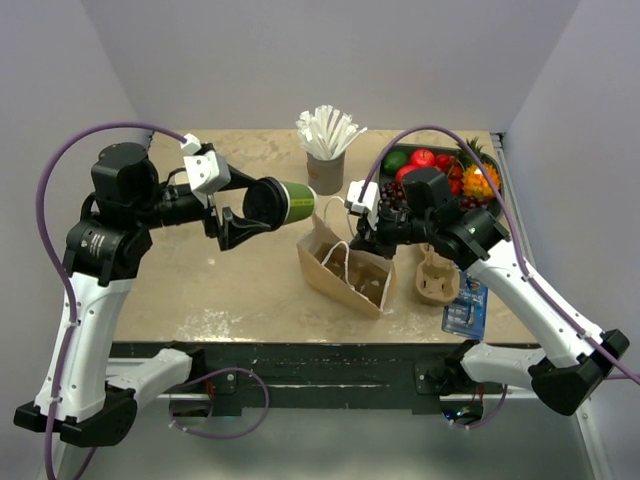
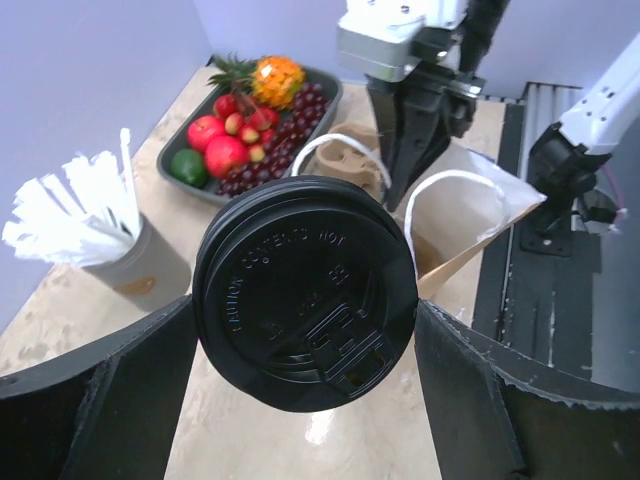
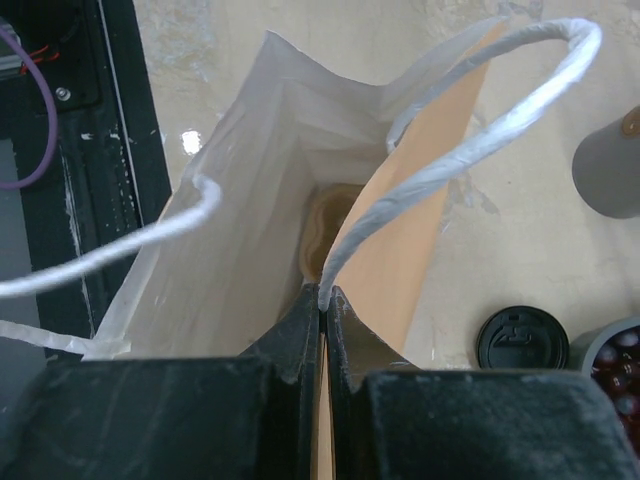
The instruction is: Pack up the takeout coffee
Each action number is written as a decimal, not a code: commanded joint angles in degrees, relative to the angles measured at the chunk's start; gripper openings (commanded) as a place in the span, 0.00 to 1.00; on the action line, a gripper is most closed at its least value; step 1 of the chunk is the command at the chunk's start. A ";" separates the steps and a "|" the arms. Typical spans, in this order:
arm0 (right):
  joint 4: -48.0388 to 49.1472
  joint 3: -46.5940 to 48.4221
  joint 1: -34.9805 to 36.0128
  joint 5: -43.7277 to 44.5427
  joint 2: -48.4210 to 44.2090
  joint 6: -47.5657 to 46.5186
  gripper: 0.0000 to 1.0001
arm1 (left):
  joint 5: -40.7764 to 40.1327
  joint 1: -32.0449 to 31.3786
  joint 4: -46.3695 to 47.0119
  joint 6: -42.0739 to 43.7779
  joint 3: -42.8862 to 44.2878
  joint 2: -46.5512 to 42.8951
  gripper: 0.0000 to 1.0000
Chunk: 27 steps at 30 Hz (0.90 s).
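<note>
The left claw [image 1: 258,208] stands wide open around the takeout coffee [image 1: 290,200], one finger [image 2: 100,400] on each side of the cup just behind its lid [image 2: 305,295]; the cup is held clear of the worktop [image 1: 240,280], tipped onto its side, black lid facing back toward the left wrist, green body pointing toward the paper bag [image 1: 345,265]; in the top view it hangs just left of the bag's upper edge and beside the grey cup of white straws [image 1: 325,170].

The right claw [image 3: 323,300] is closed tight, pinching the rim of the brown bag at the foot of one white twisted handle [image 3: 470,130]; the bag's mouth gapes open, the other handle [image 3: 120,245] trailing off to the side; something tan lies at the bottom of the bag [image 3: 325,230], too dim to name.

Further out, a loose black lid [image 3: 522,338] lies flat on the worktop near the bag; a dark tray of fruit [image 1: 440,170] sits at the far right corner; a tan moulded piece [image 1: 435,280] and a blue packet [image 1: 466,308] lie near the right edge.
</note>
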 commanded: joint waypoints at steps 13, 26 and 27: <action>6.41 8.83 -1.46 2.41 2.57 5.08 0.00 | 9.67 -1.66 14.92 -11.57 -5.37 -1.98 0.43; 6.76 10.23 -0.94 1.26 3.89 5.35 0.00 | 8.27 -9.05 19.00 -10.89 -9.43 1.61 0.40; 6.59 10.15 -0.76 1.26 3.80 5.26 0.00 | 7.74 -10.10 18.39 -9.32 -8.82 2.14 0.40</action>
